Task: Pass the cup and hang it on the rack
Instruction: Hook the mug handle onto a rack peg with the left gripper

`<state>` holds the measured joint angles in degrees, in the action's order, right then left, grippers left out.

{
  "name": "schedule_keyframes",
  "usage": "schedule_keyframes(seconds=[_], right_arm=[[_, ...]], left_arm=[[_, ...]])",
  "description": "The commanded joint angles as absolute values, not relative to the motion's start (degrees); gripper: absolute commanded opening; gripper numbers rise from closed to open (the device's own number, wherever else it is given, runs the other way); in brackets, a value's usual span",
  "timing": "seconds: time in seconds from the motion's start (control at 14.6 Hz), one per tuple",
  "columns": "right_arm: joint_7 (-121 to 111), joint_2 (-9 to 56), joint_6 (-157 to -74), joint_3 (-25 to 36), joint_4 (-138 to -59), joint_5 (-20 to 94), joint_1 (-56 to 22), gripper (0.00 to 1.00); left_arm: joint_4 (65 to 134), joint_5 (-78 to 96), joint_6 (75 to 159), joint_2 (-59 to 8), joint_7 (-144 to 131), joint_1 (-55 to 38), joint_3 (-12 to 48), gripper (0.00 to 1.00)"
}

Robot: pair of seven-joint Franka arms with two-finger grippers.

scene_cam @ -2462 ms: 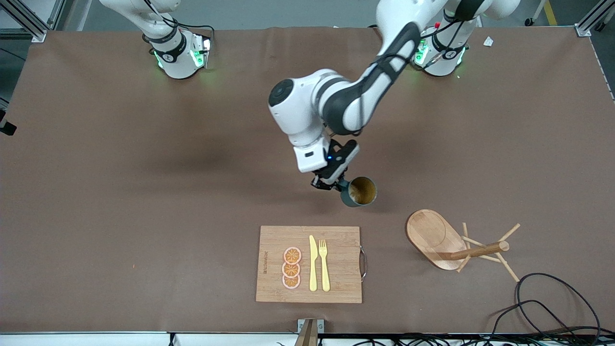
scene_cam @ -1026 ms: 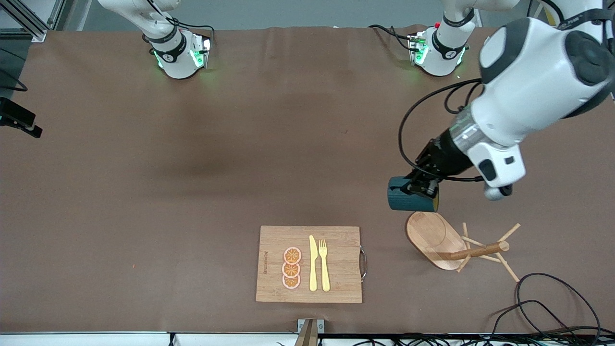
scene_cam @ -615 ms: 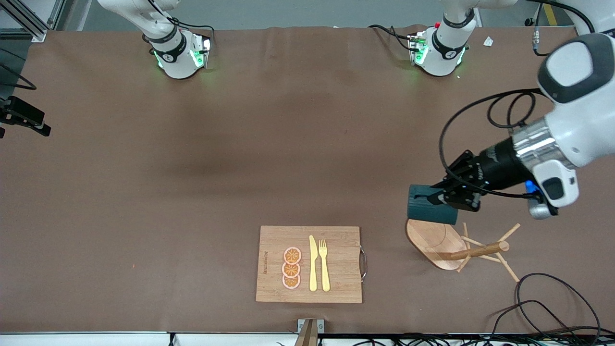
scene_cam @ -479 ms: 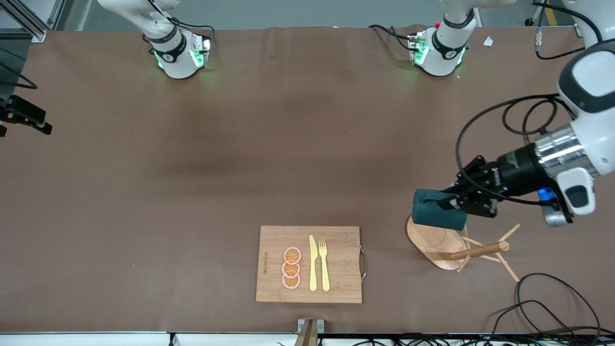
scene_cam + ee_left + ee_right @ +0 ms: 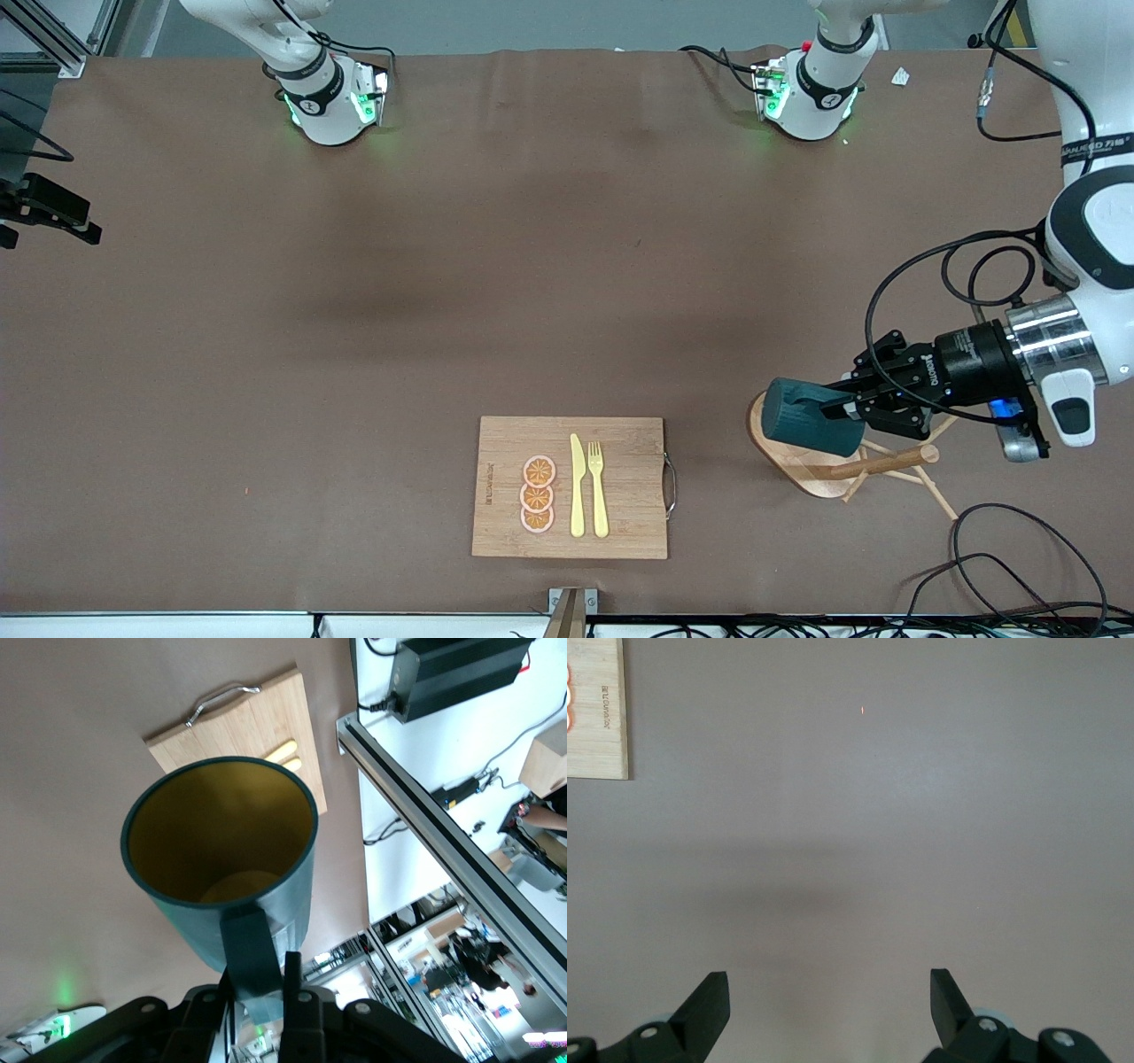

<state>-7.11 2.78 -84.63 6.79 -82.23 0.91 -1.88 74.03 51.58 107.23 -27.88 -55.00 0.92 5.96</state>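
Front view. Cup (image 5: 806,425), one only, dark teal, lying on its side in the air, pinched by the left gripper (image 5: 842,409) and hanging over the oval base of the rack (image 5: 788,456), toward the left arm's end of the table. Left gripper closed on the cup from the side away from the right arm. One rack, light wood, one thick post (image 5: 877,462), thin pegs fanning off it, perhaps six, hard to count under the gripper. One cutting board (image 5: 629,478) nearer the front camera than the table's middle, carrying three orange slices (image 5: 538,494) in a row, one yellow knife (image 5: 577,486) and one yellow fork (image 5: 598,487) side by side, just apart. Two arm bases along the top edge. Loops of black cable (image 5: 1019,549) at the near corner by the rack.

Left wrist view. Same single cup, mouth toward the camera, tan-yellow inside showing, handle (image 5: 252,966) clamped between the two dark fingers (image 5: 291,992). Past the rim, the cutting board with its one metal handle (image 5: 221,698) and two yellow utensil tips.

Right wrist view. Right gripper (image 5: 828,992) waiting over bare brown table mat (image 5: 877,815), its two fingers (image 5: 709,1001) spread wide with nothing between them. One corner of the cutting board at the picture's edge, well apart from the fingers.
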Motion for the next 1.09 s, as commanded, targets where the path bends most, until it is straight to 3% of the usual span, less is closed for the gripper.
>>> schedule_keyframes(seconds=[0.0,1.03], right_arm=[[-6.8,2.5,-84.6,6.9,-82.1,0.7,-2.1,1.00],[-6.6,2.5,-84.2,6.9,-82.1,0.9,-2.0,1.00]], left_arm=[[73.7,56.2,105.3,-30.1,-53.3,3.1,6.4,0.00],[73.7,58.8,100.0,-37.2,-50.2,8.4,6.2,0.00]])
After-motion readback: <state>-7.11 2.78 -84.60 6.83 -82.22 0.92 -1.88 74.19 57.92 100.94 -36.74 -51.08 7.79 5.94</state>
